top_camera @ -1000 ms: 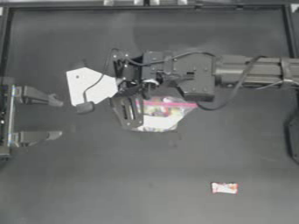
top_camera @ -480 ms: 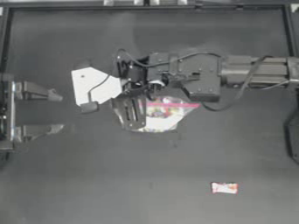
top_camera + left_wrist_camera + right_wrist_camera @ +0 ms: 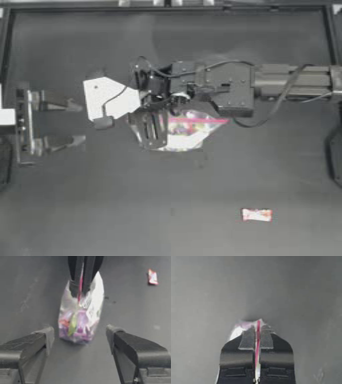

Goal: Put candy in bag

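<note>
A: Left wrist view, nearest item: left gripper, jaws spread wide, holding nothing, drawn back at the table's left edge. Next?

B: Bag, near the table's centre, sweets inside. Right gripper pinches its pink seal strip from above.

A: Farthest?

B: Candy, toward the table's front right corner, well apart from the bag.

A: Handling note?

B: Probably: keep the seal pinch firm, let the left gripper take the opposite lip and spread the mouth before fetching the candy.

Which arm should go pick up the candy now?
Left. The left gripper is open and free, while the right gripper is clamped on the bag. The candy lies loose on the table.
</note>
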You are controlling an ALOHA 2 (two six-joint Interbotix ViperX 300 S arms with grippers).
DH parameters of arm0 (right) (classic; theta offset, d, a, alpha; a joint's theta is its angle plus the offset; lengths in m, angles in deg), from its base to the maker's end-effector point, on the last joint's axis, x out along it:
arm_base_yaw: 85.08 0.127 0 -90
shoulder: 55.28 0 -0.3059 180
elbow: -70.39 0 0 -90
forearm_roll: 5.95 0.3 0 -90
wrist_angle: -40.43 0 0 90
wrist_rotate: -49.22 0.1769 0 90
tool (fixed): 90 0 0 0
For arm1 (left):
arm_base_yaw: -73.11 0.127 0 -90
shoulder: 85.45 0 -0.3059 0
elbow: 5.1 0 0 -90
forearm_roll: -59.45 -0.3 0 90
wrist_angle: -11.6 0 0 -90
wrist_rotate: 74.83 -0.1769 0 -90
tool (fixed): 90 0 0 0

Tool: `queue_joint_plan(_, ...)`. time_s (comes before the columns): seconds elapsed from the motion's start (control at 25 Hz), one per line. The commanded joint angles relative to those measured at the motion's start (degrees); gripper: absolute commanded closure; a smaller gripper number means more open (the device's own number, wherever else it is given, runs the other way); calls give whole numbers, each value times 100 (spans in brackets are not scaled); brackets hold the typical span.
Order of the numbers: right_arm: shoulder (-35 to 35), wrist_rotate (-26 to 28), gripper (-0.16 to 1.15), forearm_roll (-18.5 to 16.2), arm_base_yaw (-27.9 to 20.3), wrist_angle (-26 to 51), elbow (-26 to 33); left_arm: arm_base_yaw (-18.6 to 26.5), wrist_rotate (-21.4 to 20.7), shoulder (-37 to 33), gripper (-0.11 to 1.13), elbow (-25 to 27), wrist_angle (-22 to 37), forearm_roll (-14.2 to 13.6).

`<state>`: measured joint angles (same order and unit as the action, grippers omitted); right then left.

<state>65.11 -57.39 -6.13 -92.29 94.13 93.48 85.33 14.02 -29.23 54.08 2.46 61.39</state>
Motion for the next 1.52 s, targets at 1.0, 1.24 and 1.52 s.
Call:
queue_joint_plan(1.0, -492, 18, 94, 26, 44, -220, -211, 229, -35, 2408, 7, -1116, -984, -26)
queue_joint_plan(1.24, -571, 26, 94, 26, 44, -308, -360, 220, -35, 2487, 7, -1213, -1011, -26)
queue_joint_plan(1.52, -650, 88, 94, -9, 44, -466, -510, 220, -35, 2628, 7, -1301, -1037, -35)
